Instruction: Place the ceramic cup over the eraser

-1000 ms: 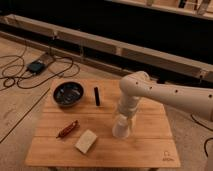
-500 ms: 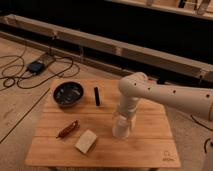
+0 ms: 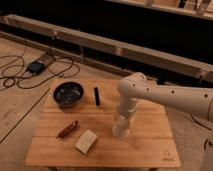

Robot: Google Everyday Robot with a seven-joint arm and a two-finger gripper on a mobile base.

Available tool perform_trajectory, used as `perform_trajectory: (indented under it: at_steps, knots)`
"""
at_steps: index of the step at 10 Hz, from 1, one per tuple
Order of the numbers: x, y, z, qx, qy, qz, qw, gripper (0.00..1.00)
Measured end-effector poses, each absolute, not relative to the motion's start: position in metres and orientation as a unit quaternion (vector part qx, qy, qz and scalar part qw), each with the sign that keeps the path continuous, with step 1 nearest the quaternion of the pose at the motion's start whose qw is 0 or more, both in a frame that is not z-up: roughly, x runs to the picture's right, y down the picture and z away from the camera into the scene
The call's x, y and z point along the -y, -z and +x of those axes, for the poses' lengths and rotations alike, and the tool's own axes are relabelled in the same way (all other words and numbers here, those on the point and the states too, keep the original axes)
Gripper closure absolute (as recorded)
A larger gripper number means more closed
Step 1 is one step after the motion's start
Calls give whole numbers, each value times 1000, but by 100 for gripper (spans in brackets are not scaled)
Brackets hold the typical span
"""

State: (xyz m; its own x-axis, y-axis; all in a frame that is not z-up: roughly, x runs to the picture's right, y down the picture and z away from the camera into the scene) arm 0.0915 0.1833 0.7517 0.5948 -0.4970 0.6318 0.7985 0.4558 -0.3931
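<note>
The eraser is a slim black bar lying on the wooden table, just right of the dark bowl. The ceramic cup is an off-white tapered shape standing on the table right of centre, nearer the front than the eraser. My gripper reaches straight down from the white arm onto the top of the cup, and its lower end blends with the cup. The cup stands about a bowl's width from the eraser, to its front right.
A reddish-brown stick and a beige rectangular block lie at the front left of the table. Cables and a small device lie on the floor at the left. A dark railed wall runs behind.
</note>
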Motion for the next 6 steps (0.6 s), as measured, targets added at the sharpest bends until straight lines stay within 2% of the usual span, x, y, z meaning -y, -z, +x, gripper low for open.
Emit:
perform_trajectory:
  at_steps: [2,6]
  knots:
    - [-178,-747,88,221,393,-335,827,98]
    - [-147,-724,87,221,402,-319,830,98]
